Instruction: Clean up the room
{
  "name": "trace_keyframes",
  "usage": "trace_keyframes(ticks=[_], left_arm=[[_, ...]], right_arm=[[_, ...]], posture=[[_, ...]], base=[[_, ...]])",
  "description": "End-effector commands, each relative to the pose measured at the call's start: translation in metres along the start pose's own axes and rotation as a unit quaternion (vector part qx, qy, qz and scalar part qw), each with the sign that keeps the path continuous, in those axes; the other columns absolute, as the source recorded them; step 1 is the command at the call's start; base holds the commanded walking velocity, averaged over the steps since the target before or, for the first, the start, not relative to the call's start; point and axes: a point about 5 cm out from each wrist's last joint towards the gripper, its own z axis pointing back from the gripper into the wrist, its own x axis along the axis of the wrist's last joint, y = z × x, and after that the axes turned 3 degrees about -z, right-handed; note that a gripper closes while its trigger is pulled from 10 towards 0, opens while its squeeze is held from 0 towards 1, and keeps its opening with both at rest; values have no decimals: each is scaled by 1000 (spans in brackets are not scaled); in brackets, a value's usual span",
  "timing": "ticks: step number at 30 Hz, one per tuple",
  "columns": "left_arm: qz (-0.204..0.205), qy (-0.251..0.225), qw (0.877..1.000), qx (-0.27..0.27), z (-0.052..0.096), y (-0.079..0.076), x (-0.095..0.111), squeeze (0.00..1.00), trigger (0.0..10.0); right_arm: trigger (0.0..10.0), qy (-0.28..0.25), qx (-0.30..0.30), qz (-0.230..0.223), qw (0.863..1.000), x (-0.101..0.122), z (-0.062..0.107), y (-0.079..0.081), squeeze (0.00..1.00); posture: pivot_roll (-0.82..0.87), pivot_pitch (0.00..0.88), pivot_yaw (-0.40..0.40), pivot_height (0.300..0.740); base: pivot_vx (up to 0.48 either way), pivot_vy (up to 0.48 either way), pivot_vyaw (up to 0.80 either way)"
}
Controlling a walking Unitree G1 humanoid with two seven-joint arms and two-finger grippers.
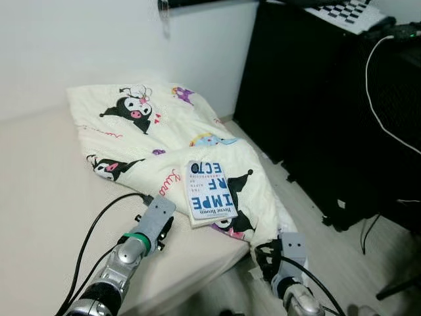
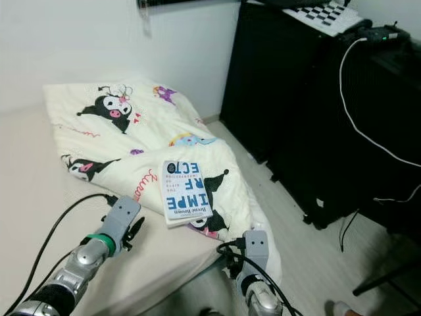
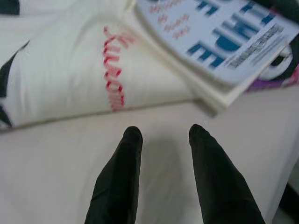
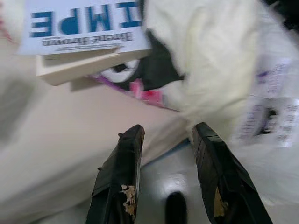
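Book [image 1: 208,191] lies face up on the cartoon-printed blanket [image 1: 145,131], near the foot edge of the bed [image 1: 39,197], its white cover with blue letters turned away from the robot. The left gripper [image 3: 161,133] hovers well above the bare mattress sheet, to the side of the book's near corner, its two black fingers [image 3: 121,177] spread apart with nothing between them. The right gripper [image 4: 166,130] hangs lower, off the edge of the bed beside the drooping corner of the blanket, its fingers also parted and empty, the pale floor [image 1: 329,263] beneath them. The blanket is rumpled, spreading from the wall down to the bed's edge and spilling over it. To the robot's right stands a tall black cabinet [image 1: 316,112], with a white cable [image 1: 378,112] trailing down its front and a checkered board [image 1: 348,13] on top.
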Motion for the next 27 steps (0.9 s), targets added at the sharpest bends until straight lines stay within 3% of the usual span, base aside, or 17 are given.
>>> trace_keyframes(ticks=[1,8,15,16,17,19,24,27], left_arm=[[3,19,1000,-9,3,-6,-9,0,10000],[1,9,1000,-4,4,-5,-8,0,10000],[-52,-48,997,7,5,-1,6,0,10000],[-81,-78,994,-1,6,-2,15,0,10000],[-81,-78,994,-1,6,-2,15,0,10000],[-126,-128,984,-18,8,-3,32,0,10000],[-155,-174,972,-34,11,-6,49,0,10000],[-161,-209,964,-42,12,-10,69,0,10000]], right_arm=[[10000,16,-8,-7,1000,-9,5,-4,0],[10000,14,-5,-9,1000,-9,5,-2,0],[10000,-18,-18,-17,1000,4,1,-6,0],[10000,-47,-23,-26,998,17,-4,-7,0],[10000,-47,-23,-26,998,17,-4,-7,0],[10000,-105,-23,-61,992,44,-13,-6,0],[10000,-165,-11,-121,979,74,-22,-3,0],[10000,-210,25,-149,966,106,-31,12,0]], posture=[[54,61,20,740],[53,57,20,740],[56,69,20,740],[59,76,19,740],[59,76,19,740],[63,82,24,740],[63,82,24,740],[67,89,30,730]], base=[[0,0,0],[0,0,0],[0,0,0],[0,0,0],[0,0,0],[0,0,0],[0,0,0],[0,0,0]])
